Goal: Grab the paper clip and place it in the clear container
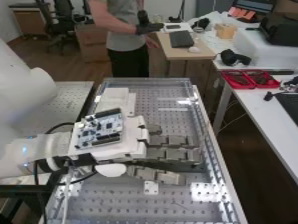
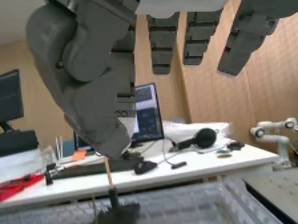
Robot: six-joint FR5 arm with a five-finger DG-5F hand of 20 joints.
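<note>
So the arm comes in from the left of the high view, and the hand is stretched out sideways over the perforated bench, fingertips toward the right-hand rail. It looks roughly level, with a circuit board sitting on top of the white housing right behind the fingers. In the wrist view the fingers are pretty much straight and a bit spread, gaps between them, and the thumb stands off to one side, bent some. Can't make out anything pinched in there. As for the paper clip, no clue, can't tell where it is, and same goes for the clear container tbh.
</note>
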